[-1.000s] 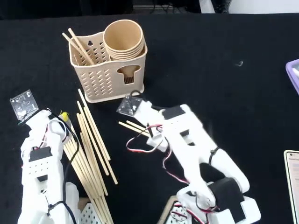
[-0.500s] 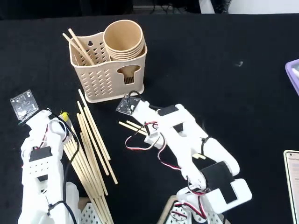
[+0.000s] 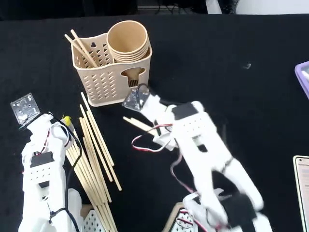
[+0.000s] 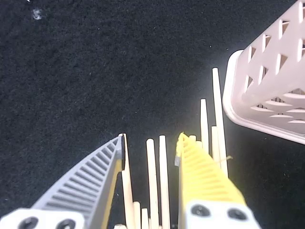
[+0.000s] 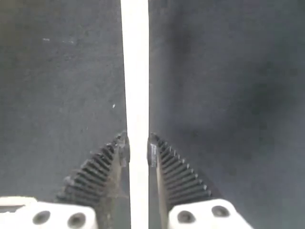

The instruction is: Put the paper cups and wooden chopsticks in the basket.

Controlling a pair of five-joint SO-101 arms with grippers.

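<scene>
The right gripper [image 5: 138, 145] has its jaws drawn in tight on a chopstick [image 5: 134, 71], gripping it partway along its length so that a long stretch juts out beyond the fingertips. Whether it is one stick or a joined pair cannot be told. In the high view that chopstick [image 3: 137, 124] lies just off the arm-facing side of the basket [image 3: 111, 82], near its foot, and whether it is lifted off the black table [image 3: 241, 96] is unclear.

The paper cups [image 3: 128, 41] already sit stacked in one compartment of the basket, and a few sticks [image 3: 79, 46] lean in the compartment beside them, so the step in hand appears to be carrying this stick into that second compartment.

To do it well, the right arm should probably lift straight up first, clear of the basket's rim, then tip the free end downward over the compartment next to the cups. Letting go only once the tip is well inside the wall would stop the stick bouncing out. The grip is off-centre, so the stick may swivel; a slow wrist turn seems wise.

The left gripper [image 4: 150, 140] has its jaws partly open, straddling loose chopsticks [image 3: 94, 154] beside the basket [image 4: 267, 95], holding nothing.
</scene>
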